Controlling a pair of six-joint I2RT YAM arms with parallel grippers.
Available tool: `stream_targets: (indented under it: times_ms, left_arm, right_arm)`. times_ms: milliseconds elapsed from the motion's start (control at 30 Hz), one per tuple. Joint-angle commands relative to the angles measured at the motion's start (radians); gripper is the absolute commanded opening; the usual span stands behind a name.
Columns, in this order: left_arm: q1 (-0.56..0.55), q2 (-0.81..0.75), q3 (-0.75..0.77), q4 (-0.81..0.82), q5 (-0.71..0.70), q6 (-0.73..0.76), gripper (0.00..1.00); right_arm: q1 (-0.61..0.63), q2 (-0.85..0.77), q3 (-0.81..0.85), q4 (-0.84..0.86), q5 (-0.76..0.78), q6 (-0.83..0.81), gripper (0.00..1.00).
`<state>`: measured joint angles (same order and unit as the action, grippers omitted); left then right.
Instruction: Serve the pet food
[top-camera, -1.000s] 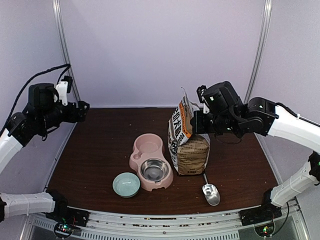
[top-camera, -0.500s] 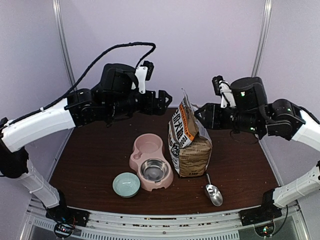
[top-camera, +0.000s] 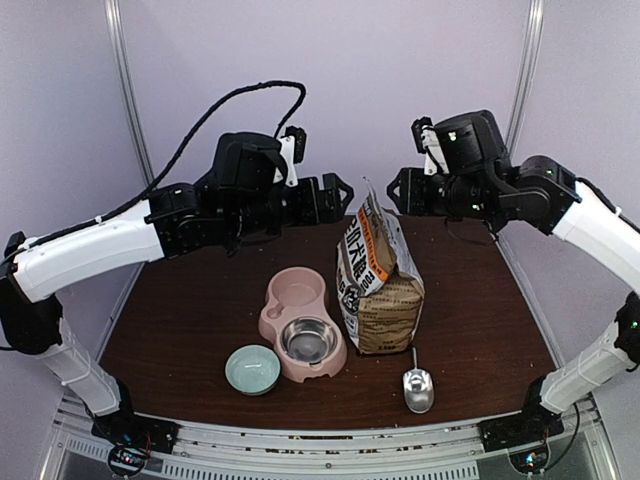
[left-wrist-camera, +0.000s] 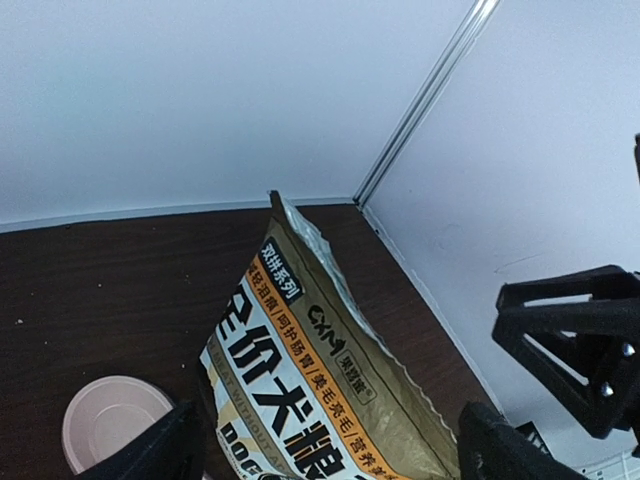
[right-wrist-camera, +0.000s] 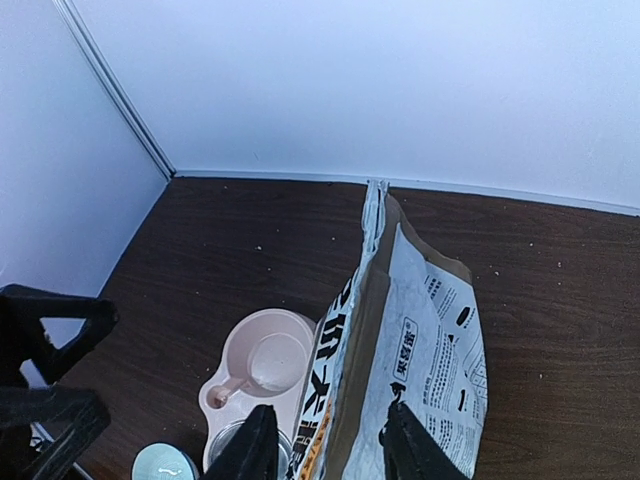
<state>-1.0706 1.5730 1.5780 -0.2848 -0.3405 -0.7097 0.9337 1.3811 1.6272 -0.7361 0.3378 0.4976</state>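
The pet food is hidden; no kibble shows in any view. The brown-and-white paper bag (top-camera: 380, 290) stands upright mid-table, its top edge pinched shut. My left gripper (top-camera: 337, 197) hovers open just left of the bag's top; in the left wrist view the printed bag face (left-wrist-camera: 320, 370) lies between its wide-spread fingers (left-wrist-camera: 165, 455). My right gripper (top-camera: 400, 190) is open, just right of and behind the bag's top. Its fingers (right-wrist-camera: 255, 445) hover beside the bag's top without touching it.
A pink double bowl (top-camera: 296, 290) with a steel insert (top-camera: 308, 340) sits left of the bag, its far cup empty. A small teal bowl (top-camera: 252, 368) is near the front, and a metal scoop (top-camera: 418, 388) lies front right.
The left arm swung in from the far left to the bag's top. The right gripper opened and rose up and back off the bag. The metal scoop turned slightly.
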Motion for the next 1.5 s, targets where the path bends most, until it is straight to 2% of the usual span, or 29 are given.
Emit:
stream_targets:
  times_ms: [0, 300, 467, 833, 1167, 1367, 1400, 1467]
  left_arm:
    - [0.003, -0.052, -0.054, 0.033, 0.005, -0.058, 0.90]
    - [0.003, -0.085, -0.100, 0.030, -0.001, -0.071, 0.91]
    - [0.003, -0.086, -0.098, 0.027, -0.003, -0.068, 0.91]
    - [0.003, -0.087, -0.090, 0.016, -0.006, -0.062, 0.91]
    - [0.003, -0.093, -0.095, 0.012, -0.017, -0.061, 0.91]
    - [0.003, -0.093, -0.090, 0.012, -0.015, -0.057, 0.91]
    - [0.003, -0.093, -0.090, 0.012, -0.014, -0.057, 0.91]
    - [0.003, -0.091, -0.090, 0.012, -0.013, -0.054, 0.91]
  right_arm:
    - [-0.070, 0.085, 0.076, -0.016, -0.087, -0.036, 0.36]
    - [-0.173, 0.252, 0.211, -0.031, -0.210, -0.053, 0.32]
    - [-0.183, 0.314, 0.265, -0.045, -0.195, -0.059, 0.31]
    - [-0.195, 0.370, 0.273, -0.076, -0.102, -0.070, 0.14]
    - [-0.208, 0.402, 0.261, -0.079, -0.118, -0.067, 0.13]
    - [-0.220, 0.416, 0.244, -0.089, -0.122, -0.067, 0.17]
    - [-0.223, 0.414, 0.241, -0.087, -0.137, -0.068, 0.15]
    - [-0.228, 0.409, 0.235, -0.082, -0.170, -0.072, 0.02]
